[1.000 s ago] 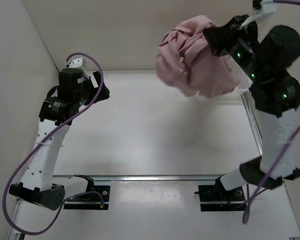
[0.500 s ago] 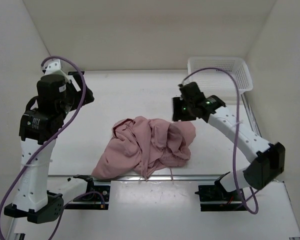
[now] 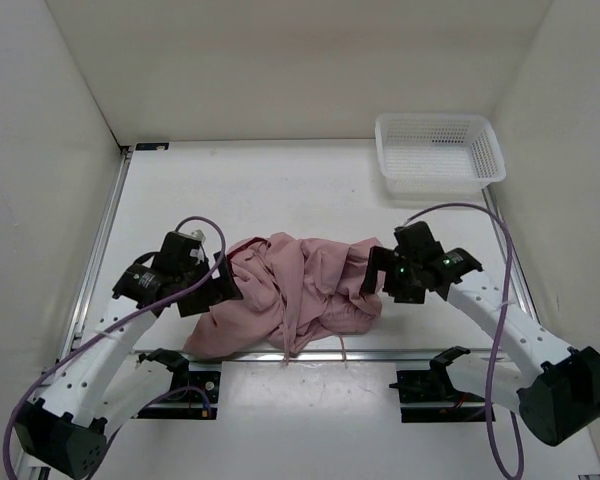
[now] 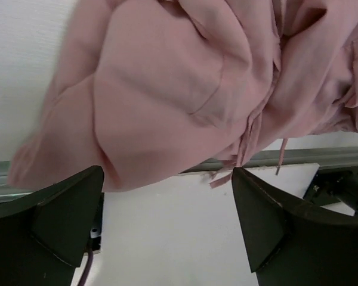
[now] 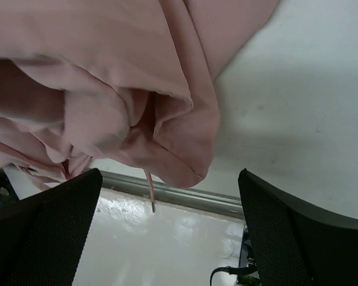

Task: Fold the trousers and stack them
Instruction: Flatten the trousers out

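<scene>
The dusty-pink trousers lie in a crumpled heap near the table's front edge, with a drawstring trailing over the metal rail. My left gripper sits low at the heap's left side, open. In the left wrist view the trousers lie just beyond the left gripper, and nothing is between its fingers. My right gripper is at the heap's right side, also open. The right wrist view shows the trousers and the hanging drawstring ahead of the empty right gripper.
A white mesh basket stands at the back right corner. A metal rail runs along the table's front edge, with the arm bases just below it. White walls close in the left, back and right sides.
The right gripper held the bunched trousers high at the back right; it has let them go and they lie on the table. Both arms have dropped low to either side of the heap.
</scene>
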Robot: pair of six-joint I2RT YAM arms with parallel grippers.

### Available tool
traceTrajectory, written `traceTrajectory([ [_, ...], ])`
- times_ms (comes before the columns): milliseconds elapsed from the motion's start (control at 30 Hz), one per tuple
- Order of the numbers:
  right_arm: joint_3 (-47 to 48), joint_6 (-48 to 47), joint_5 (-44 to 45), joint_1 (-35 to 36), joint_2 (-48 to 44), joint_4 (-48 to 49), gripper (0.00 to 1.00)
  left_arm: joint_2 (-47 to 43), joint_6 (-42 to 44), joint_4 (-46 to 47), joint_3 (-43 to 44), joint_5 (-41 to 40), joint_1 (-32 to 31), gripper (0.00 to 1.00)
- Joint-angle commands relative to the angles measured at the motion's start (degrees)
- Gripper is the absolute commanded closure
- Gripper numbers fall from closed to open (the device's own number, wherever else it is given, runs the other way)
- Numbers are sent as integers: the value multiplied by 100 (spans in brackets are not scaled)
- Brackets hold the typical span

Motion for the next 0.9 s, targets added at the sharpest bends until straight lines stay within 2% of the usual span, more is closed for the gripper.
traceTrajectory([
  [0,-245,162,-683,107,23,506,0,129,-391,587,0,259,-230,0],
  [100,-299,232,-571,554,559,1025,0,761,-487,913,0,58,-459,0],
  [167,-185,233,-403,940,1086,1298,8,1411,-487,1194,0,-30,-564,0],
  [200,42,233,-289,1081,1270,1298,16,1631,-435,1195,174,-144,-625,0],
  [233,192,233,-53,1134,1638,1298,39,2051,-435,1256,272,-223,-696,0],
  [267,367,233,158,1135,1798,1203,55,2247,-348,1308,525,-224,-696,7],
  [300,578,233,439,1135,2052,1045,69,2579,-295,1309,702,-224,-696,29],
  [333,1050,7,859,1022,2228,817,89,2722,-94,1309,1130,-224,-696,49],
  [367,1333,-109,863,1021,2230,702,97,2862,-92,1309,1134,-224,-696,70],
  [400,1649,-258,1090,768,2378,579,100,2986,65,1135,1708,-346,-635,86],
  [433,2018,-442,1162,618,2432,473,100,3100,153,985,2071,-426,-574,90],
  [500,3361,-978,1302,128,2590,174,100,3408,477,643,2940,-749,-373,90],
  [533,5002,-1441,1233,-319,2808,-70,100,3774,740,32,4572,-969,-162,90],
  [567,5018,-1446,1233,-324,2810,-73,100,3778,743,-148,5180,-971,-47,90],
  [633,6146,-1726,1162,-577,3063,-423,100,4207,796,-482,6454,-1024,199,90],
  [667,7118,-1797,1162,-579,3126,-537,100,4339,883,-597,7644,-1024,435,90],
  [733,7749,-1911,1162,-632,3075,-687,100,4655,936,-939,8644,-814,674,90],
  [800,7797,-1982,1258,-579,2829,-636,100,4657,937,-941,9314,-462,990,90],
  [867,7228,-1982,1495,-526,2128,-233,100,4359,884,-714,9072,-400,1157,90],
])
